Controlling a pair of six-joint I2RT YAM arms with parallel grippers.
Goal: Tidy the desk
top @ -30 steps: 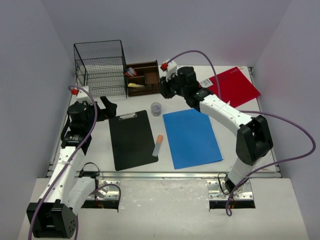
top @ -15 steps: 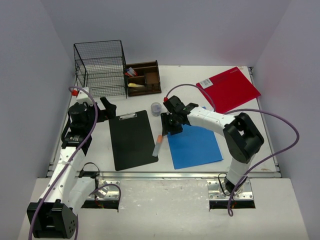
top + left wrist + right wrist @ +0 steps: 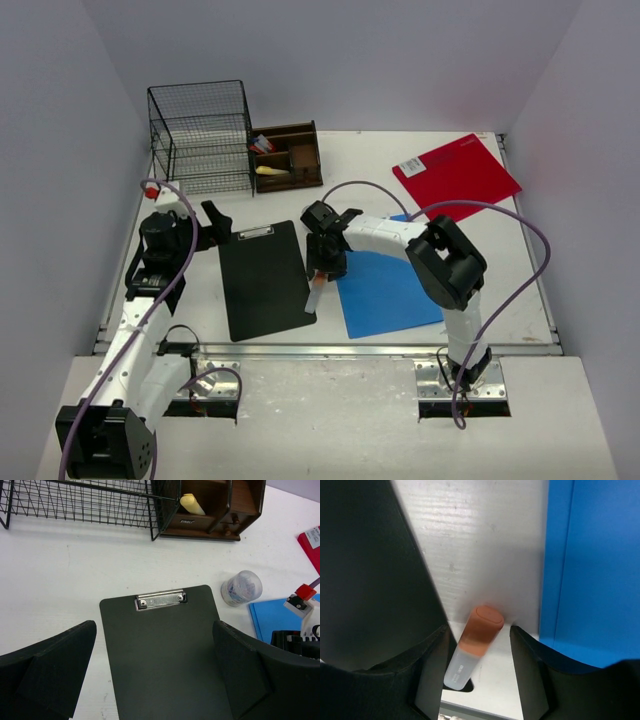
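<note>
On the white surface (image 3: 490, 300), between clipboard (image 3: 262, 280) and blue folder (image 3: 385, 285), the orange-capped marker (image 3: 475, 647) is lying directly under your right hand (image 3: 322, 270); you are holding that hand released, fingers (image 3: 380, 580) flanking the marker's long axis.

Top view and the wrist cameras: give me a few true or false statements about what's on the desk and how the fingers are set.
1. The orange-capped marker lies between the right fingers. True.
2. The black clipboard holds a sheet of paper. False: it is bare.
3. The red folder stands upright. False: it lies flat on the desk.
4. The left fingers are spread open. True.
</note>
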